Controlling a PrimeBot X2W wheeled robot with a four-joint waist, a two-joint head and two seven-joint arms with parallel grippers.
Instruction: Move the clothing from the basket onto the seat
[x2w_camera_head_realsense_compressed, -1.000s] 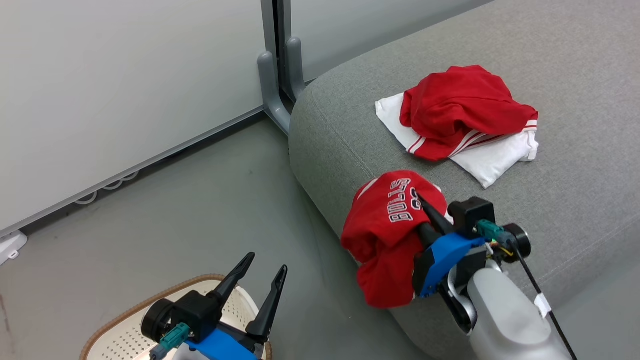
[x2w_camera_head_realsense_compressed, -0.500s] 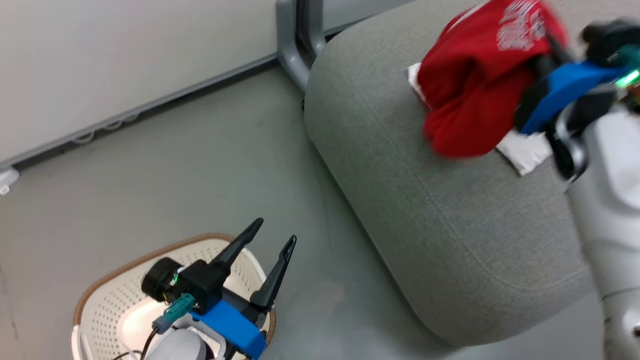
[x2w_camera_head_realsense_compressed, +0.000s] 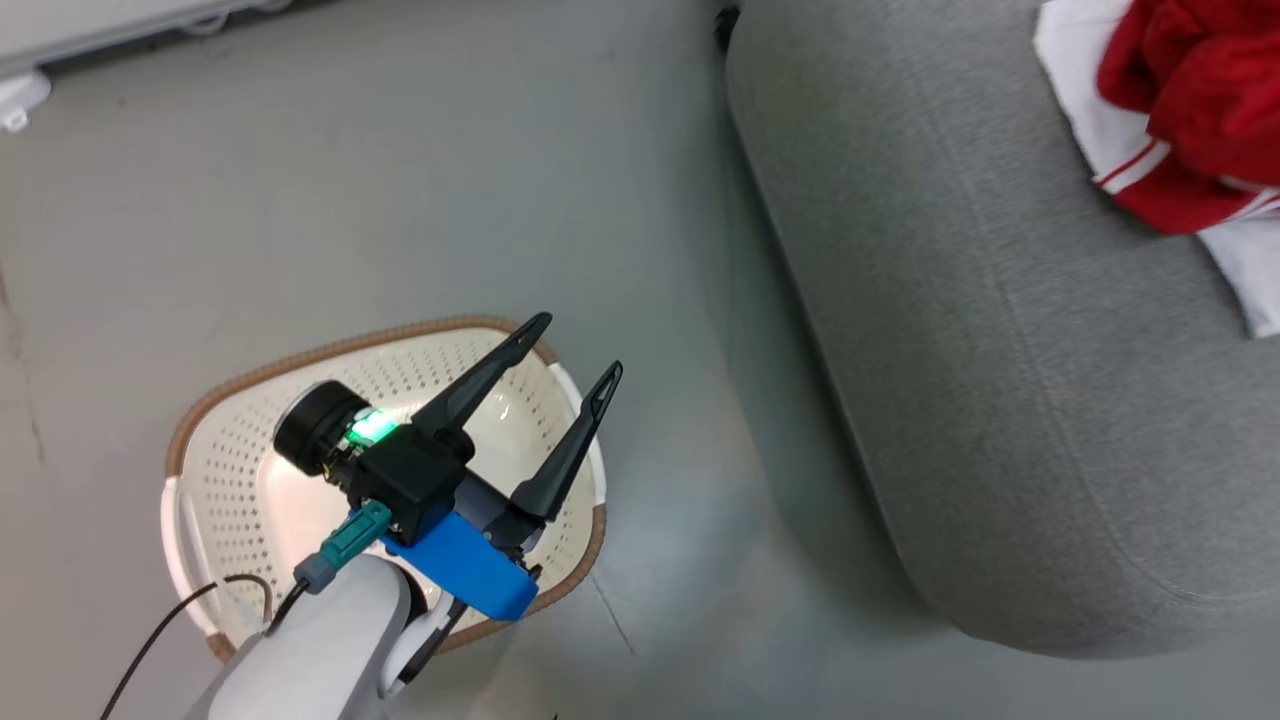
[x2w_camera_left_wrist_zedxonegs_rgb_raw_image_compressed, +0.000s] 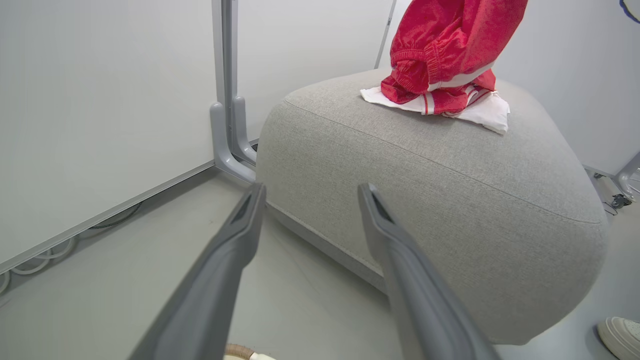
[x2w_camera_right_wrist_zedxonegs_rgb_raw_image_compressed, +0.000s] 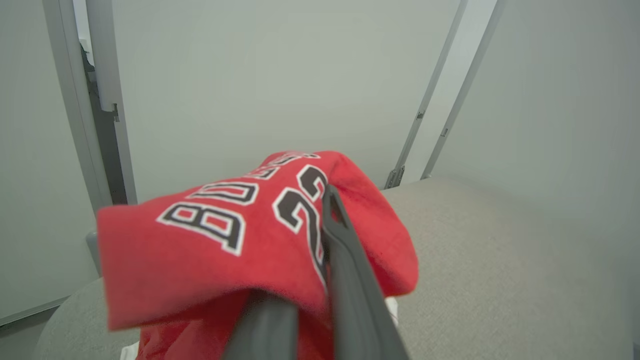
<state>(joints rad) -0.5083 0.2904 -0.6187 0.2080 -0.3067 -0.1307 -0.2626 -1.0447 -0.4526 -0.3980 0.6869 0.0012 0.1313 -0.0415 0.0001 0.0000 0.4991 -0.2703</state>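
The cream basket (x2w_camera_head_realsense_compressed: 225, 470) with its brown rim stands on the floor at the lower left, nothing lying in the part of its inside that shows. My left gripper (x2w_camera_head_realsense_compressed: 580, 345) hovers open above it, and its fingers (x2w_camera_left_wrist_zedxonegs_rgb_raw_image_compressed: 311, 189) hold nothing. On the light-grey seat (x2w_camera_head_realsense_compressed: 1000, 350) lies the red garment with white panels and striped trim (x2w_camera_head_realsense_compressed: 1160, 190). The left wrist view shows that garment (x2w_camera_left_wrist_zedxonegs_rgb_raw_image_compressed: 442, 102) and, hanging just above it, the second red garment (x2w_camera_left_wrist_zedxonegs_rgb_raw_image_compressed: 450, 35). My right gripper (x2w_camera_right_wrist_zedxonegs_rgb_raw_image_compressed: 312, 210) is shut on this "BULLS 23" garment (x2w_camera_right_wrist_zedxonegs_rgb_raw_image_compressed: 225, 240) above the seat (x2w_camera_right_wrist_zedxonegs_rgb_raw_image_compressed: 500, 260).
A grey metal post (x2w_camera_left_wrist_zedxonegs_rgb_raw_image_compressed: 227, 100) stands between white wall panels behind the seat's corner. Bare grey floor (x2w_camera_head_realsense_compressed: 450, 180) lies between basket and seat. A person's white shoe (x2w_camera_left_wrist_zedxonegs_rgb_raw_image_compressed: 620, 335) rests on the floor beyond the seat.
The head camera has swung down toward the basket. My right gripper has carried the lettered garment up from the seat's front edge to above the first garment. The left gripper stays open over the basket.
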